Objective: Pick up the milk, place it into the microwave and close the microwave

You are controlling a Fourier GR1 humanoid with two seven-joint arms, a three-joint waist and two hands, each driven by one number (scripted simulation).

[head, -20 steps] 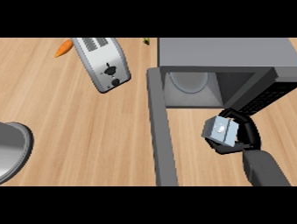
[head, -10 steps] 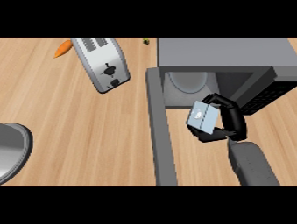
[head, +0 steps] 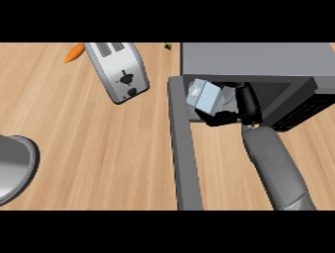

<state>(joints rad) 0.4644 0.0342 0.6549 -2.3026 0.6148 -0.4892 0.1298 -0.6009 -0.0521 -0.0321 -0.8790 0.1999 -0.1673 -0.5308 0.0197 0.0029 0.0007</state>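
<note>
The microwave (head: pixel 261 62) stands open, its door (head: pixel 183 148) swung out toward the view's lower edge. Over the last second the right hand (head: pixel 235 106) has carried the milk (head: pixel 205 95) from outside the opening up into the microwave's mouth, so placing looks nearly done; release and closing remain. The fingers (head: pixel 249 101) curl round the milk, which tilts at their left, just inside the cavity beside the door hinge

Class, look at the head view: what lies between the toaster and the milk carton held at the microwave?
In the head view, between the toaster and the milk carton there is bare wooden counter, then the microwave's open door.
</note>
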